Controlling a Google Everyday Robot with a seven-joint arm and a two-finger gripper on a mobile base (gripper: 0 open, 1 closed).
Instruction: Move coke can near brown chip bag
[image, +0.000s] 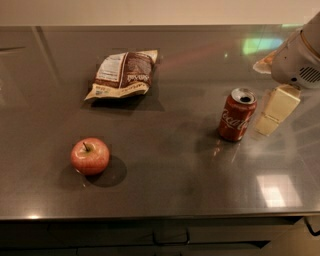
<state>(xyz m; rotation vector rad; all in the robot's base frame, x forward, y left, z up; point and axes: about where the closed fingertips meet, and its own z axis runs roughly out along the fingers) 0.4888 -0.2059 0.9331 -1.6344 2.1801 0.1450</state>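
Observation:
The coke can (236, 115) stands upright on the dark grey table (175, 170), right of the middle, red with white script and an open silver top. The brown chip bag (122, 74) lies flat at the back left, its white label panel facing up, well apart from the can. My gripper (276, 111), cream-coloured below a white arm housing (299, 57), hangs just right of the can, close to it and well above the table surface. It holds nothing that I can see.
A red apple (90, 155) sits at the front left of the table. The table's front edge runs along the bottom of the view, with dark drawers below. A pale wall borders the back edge.

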